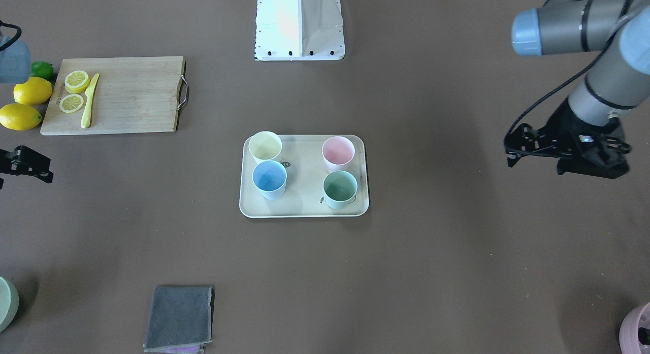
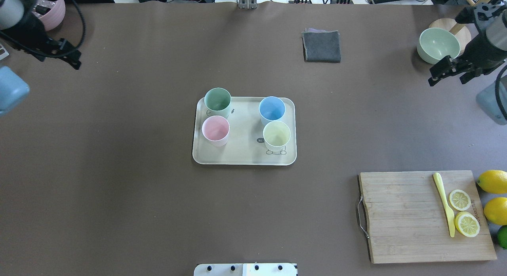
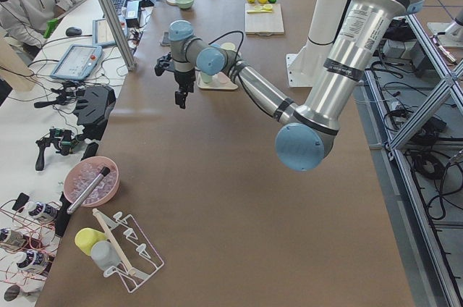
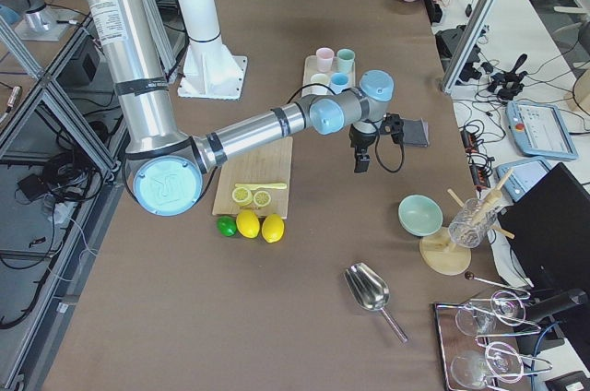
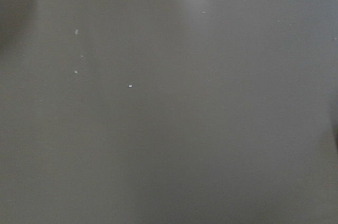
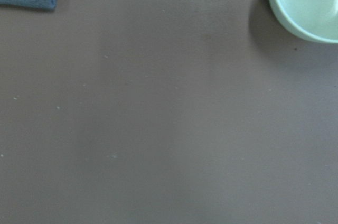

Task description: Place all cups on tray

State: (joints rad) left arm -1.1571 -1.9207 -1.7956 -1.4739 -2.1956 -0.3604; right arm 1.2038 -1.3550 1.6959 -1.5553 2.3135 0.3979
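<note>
A cream tray (image 2: 241, 129) lies flat in the middle of a brown table (image 2: 119, 189). All four cups stand upright on it, open ends up. The green cup (image 2: 217, 99) is at the far left corner, with the pink cup (image 2: 215, 128) just nearer on the same side. The blue cup (image 2: 272, 108) is at the far right, with the yellow cup (image 2: 277, 134) close beside it on the near side.

The left claw (image 2: 71, 53) hangs over the far left of the table, well away from the tray, fingers spread and holding nothing. The right claw (image 2: 446, 78) hangs over the far right, also spread and holding nothing, just beside a pale green bowl (image 2: 439, 45).

A folded grey cloth (image 2: 321, 46) lies far and right of the tray. At the near right, a wooden cutting board (image 2: 404, 216) carries a yellow knife (image 2: 444, 202) and two lemon slices (image 2: 459, 200). Whole lemons (image 2: 493, 181) sit just past its right edge.
</note>
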